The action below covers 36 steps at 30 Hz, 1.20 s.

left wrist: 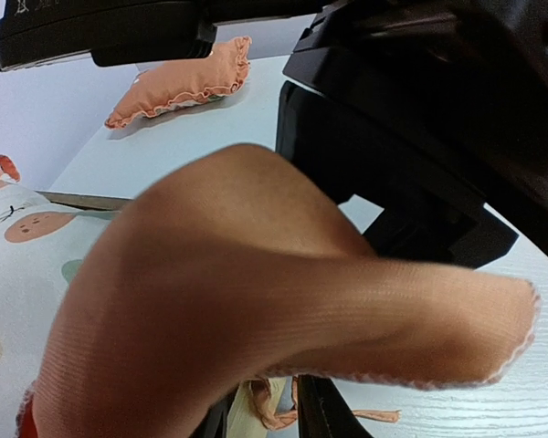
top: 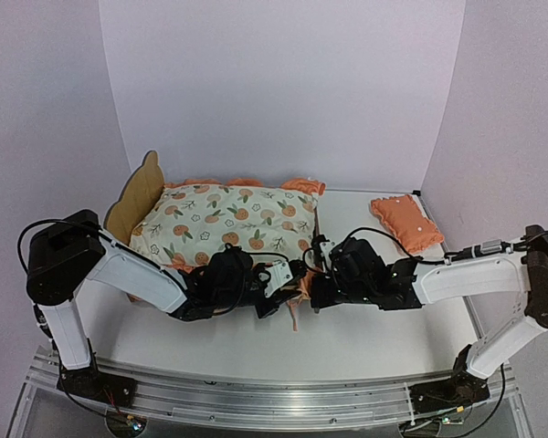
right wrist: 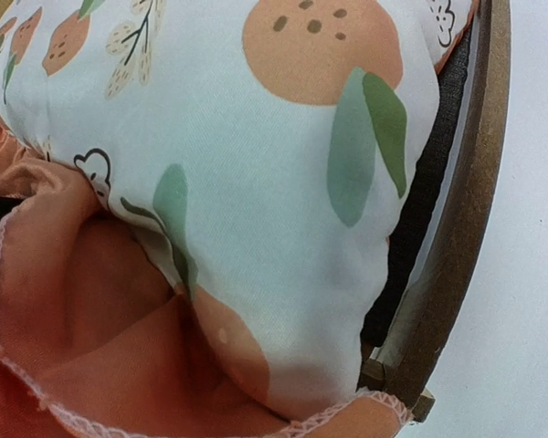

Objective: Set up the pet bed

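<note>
Left gripper stood slightly parted, a soft ribbed orange ruffle draped across it; right gripper was shut beside the pet bed and its curved plywood rail.

A lab test booth — plain white walls, aluminium rail, white table.

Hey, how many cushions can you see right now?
2: the big orange-print cushion lying in the wooden bed, and a small orange pillow on the table to its right. None seems hidden.
</note>
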{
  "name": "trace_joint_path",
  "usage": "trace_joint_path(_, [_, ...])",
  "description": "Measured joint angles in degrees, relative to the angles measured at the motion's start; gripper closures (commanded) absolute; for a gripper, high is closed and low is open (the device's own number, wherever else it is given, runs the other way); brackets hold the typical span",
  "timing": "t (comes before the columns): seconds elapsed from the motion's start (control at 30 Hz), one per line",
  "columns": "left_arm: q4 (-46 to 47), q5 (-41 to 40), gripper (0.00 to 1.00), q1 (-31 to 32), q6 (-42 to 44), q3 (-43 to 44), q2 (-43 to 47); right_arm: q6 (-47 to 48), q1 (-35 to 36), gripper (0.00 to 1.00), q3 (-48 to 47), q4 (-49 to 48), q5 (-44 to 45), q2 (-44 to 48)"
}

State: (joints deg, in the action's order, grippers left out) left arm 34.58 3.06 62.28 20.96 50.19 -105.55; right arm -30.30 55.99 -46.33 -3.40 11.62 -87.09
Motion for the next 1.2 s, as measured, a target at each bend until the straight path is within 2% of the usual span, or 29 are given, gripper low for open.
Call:
trace_joint_path(0.17, [1.9,-2.0,0.84,0.1,1.8,0.0,-0.9,0.0,-0.1,1.00,0.1,0.0,0.0,0.0])
trace_joint_path(0.37, [3.7,-4.3,1.00,0.2,3.8,0.1,-1.7,0.0,-0.1,1.00,0.4,-0.3,0.0,0.2])
trace_joint_path(0.73, [3.4,-5.2,1.00,0.4,4.7,0.3,-1.5,0.1,-0.6,1.00,1.8,-0.5,-0.3,1.1])
trace_joint_path(0.83, [4.5,-5.3,0.94,0.7,5.4,-1.1,-0.6,0.1,-0.7,1.00,2.0,-0.5,-0.6,1.3])
trace_joint_path(1.0, [14.1,-7.8,0.86,3.7,10.9,-7.2,0.3,0.1,-0.7,1.00,2.3,-0.9,-1.1,1.4])
trace_joint_path(1.2, [23.6,-11.2,0.83,6.2,15.4,-7.6,-3.0,-0.1,-0.7,1.00,3.5,-2.0,-1.5,2.1])
